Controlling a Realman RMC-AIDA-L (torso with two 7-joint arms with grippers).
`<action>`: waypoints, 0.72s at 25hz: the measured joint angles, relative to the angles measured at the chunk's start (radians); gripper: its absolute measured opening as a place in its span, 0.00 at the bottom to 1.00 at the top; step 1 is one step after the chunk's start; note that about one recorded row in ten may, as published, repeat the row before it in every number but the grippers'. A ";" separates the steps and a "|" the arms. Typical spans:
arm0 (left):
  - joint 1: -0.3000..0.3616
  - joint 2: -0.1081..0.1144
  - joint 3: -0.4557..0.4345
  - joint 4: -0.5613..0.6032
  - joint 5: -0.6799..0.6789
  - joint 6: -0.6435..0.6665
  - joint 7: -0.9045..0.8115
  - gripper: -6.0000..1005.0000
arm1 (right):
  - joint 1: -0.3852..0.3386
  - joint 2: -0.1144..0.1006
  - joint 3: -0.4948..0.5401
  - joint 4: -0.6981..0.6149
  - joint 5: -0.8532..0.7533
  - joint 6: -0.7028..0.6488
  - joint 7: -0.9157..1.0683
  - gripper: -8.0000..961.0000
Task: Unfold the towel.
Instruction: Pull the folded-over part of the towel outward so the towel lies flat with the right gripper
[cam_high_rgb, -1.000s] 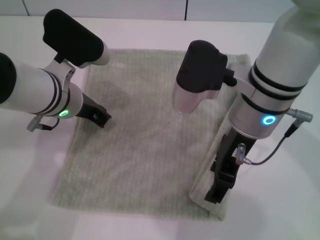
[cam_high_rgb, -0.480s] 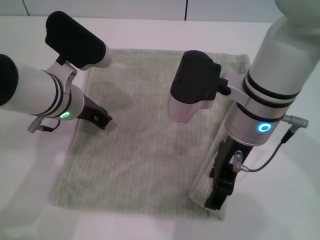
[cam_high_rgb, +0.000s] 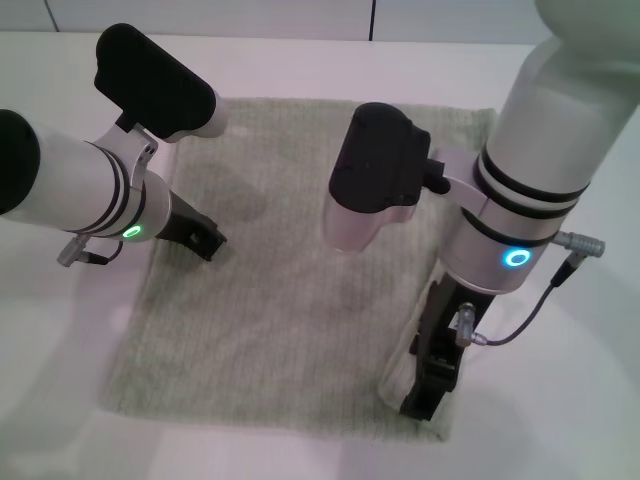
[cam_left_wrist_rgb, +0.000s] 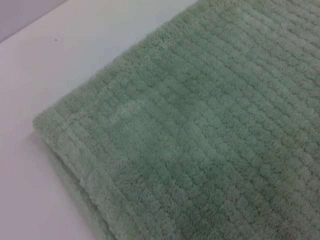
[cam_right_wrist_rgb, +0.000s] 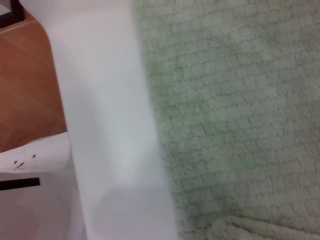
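Towel (cam_high_rgb: 290, 300) lies mostly flat on the table (cam_high_rgb: 40, 400), one strip along its right edge doubled over. Left gripper (cam_high_rgb: 200, 235) sits at the left edge, closed and empty. Right gripper (cam_high_rgb: 428, 385) is down on that flap, looks clamped on it. Best bet: peel it outward low and slow.

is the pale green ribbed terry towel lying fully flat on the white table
No, in the head view the pale green ribbed terry towel has its edge doubled up by the right gripper, on the white table.
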 joint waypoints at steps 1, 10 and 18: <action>0.001 0.000 0.000 0.000 0.000 0.000 0.000 0.00 | 0.001 0.000 -0.007 0.000 0.005 0.002 0.000 0.76; 0.003 0.000 0.000 -0.003 0.000 0.000 0.000 0.00 | 0.014 0.001 -0.043 -0.008 0.003 0.019 0.011 0.76; -0.001 0.000 0.000 0.002 0.000 0.000 0.000 0.00 | 0.020 0.000 -0.044 -0.013 -0.002 0.025 0.011 0.76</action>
